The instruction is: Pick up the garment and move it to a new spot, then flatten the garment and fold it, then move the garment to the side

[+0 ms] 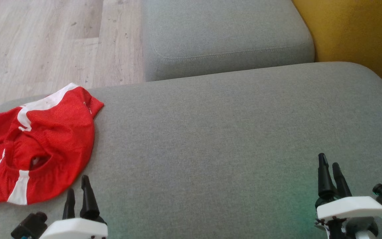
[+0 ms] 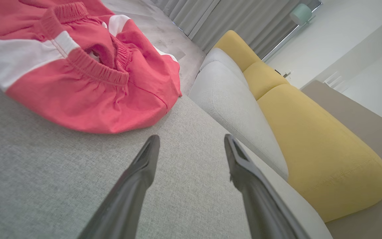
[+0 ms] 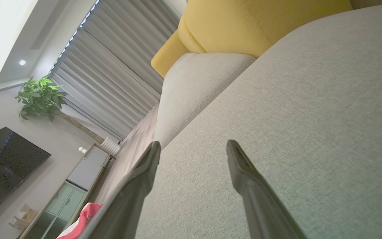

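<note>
Since neither claw holds anything yet, I judge the task is at its very start, with the pick-up still to come.

Largest item: broad grey seat cushion [image 1: 227, 139], flat woven fabric, mostly bare. That leaves plenty of room for the new spot and for flattening later. Beyond it are a second grey cushion [image 1: 224, 33], a yellow cushion [image 1: 353, 30] at the far right and pale wood floor [image 1: 45, 39] at the far left. The right wrist view adds grey curtains [image 3: 111, 66], a leafy plant [image 3: 40, 98] and a dark screen [image 3: 2, 166] on the wall.

Garment [image 1: 45, 139]: red with white stripes and an elastic waistband, crumpled in a heap at the cushion's left edge. Looks like shorts, not certain.

Left claw [image 1: 77, 184]: fingers spread wide, tips just beside the heap's near hem and apart from it. It is probably the arm to make the grasp.

Right claw [image 1: 329, 160]: also spread wide, empty, low over bare cushion well apart from the garment. It is likely parked clear until two-handed flattening.
</note>
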You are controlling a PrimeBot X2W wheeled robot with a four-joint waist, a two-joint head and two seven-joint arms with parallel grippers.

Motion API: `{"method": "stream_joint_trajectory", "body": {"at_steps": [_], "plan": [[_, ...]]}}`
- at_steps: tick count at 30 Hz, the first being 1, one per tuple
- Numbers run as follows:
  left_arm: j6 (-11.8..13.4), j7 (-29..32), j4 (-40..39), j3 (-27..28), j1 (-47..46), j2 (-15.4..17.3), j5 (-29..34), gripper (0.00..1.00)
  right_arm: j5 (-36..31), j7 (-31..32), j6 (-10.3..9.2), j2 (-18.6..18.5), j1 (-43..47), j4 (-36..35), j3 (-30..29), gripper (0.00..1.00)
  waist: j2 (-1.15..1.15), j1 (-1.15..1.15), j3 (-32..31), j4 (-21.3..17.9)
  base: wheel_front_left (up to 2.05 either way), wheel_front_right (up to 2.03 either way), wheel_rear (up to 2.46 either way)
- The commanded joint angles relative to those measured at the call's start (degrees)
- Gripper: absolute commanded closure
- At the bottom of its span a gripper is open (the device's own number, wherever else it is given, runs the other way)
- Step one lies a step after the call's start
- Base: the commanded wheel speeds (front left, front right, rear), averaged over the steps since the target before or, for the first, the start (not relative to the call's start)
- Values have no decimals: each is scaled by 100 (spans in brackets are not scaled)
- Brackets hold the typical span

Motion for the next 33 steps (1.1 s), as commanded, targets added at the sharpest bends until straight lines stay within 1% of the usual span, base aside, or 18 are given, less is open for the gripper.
{"method": "stream_joint_trajectory", "body": {"at_steps": [1,7,11,12,15,25,31,33], "plan": [[44,-83,-164,70,-99,38,177,0,-170,-72,17,-40,-119,-239,110,0,0,0,-8,-3,0,0,0],[133,-184,-242,4,-84,40,561,0,-587,-174,18,-42,-104,-285,204,0,0,0,-32,-6,0,0,0],[294,-252,-337,-52,-84,46,1078,0,-1050,-241,19,-43,-110,-367,337,0,0,0,-42,-1,0,0,0],[290,-285,-398,-127,-79,53,1277,0,-1304,-275,19,-44,-107,-430,414,0,0,0,-50,3,0,0,0],[290,-336,-486,-228,-78,86,1546,0,-1573,-326,20,-45,-81,-483,454,0,0,0,-68,9,0,0,0],[494,-504,-614,-411,-36,163,2326,0,-2313,-495,22,-49,-32,-569,584,0,0,0,-133,5,0,0,0],[679,-605,-542,-461,20,179,2725,0,-2768,-596,23,-51,-14,-586,702,0,0,0,-157,3,0,0,0],[702,-621,-534,-470,26,178,2784,0,-2849,-613,23,-51,-13,-587,721,0,0,0,-159,2,0,0,0]]}}
